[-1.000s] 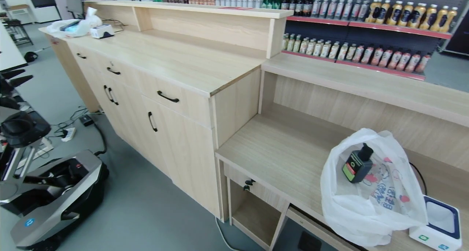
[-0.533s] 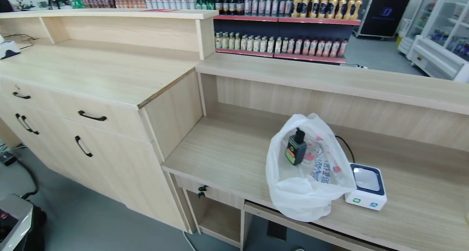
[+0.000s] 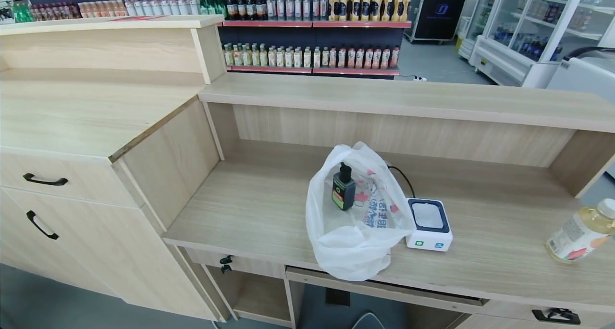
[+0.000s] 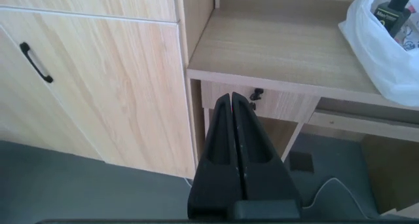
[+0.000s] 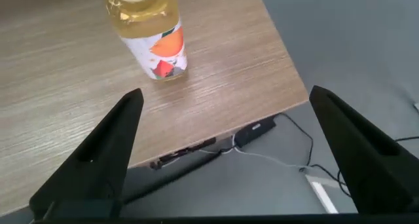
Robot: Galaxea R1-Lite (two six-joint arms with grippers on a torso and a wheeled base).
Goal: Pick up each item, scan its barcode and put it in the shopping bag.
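On the counter (image 3: pixel 480 233), the shopping bag (image 3: pixel 355 245) holding a dark bottle (image 3: pixel 343 190) touches the scanner (image 3: pixel 429 223). A juice bottle (image 3: pixel 579 230) stands by the right edge. The left gripper (image 4: pixel 231 103) is pressed closed, and the right gripper (image 5: pixel 226 92) gapes wide.

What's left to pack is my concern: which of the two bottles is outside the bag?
The pale yellow drink bottle standing at the right end of the counter; the dark bottle already sits inside the white bag.
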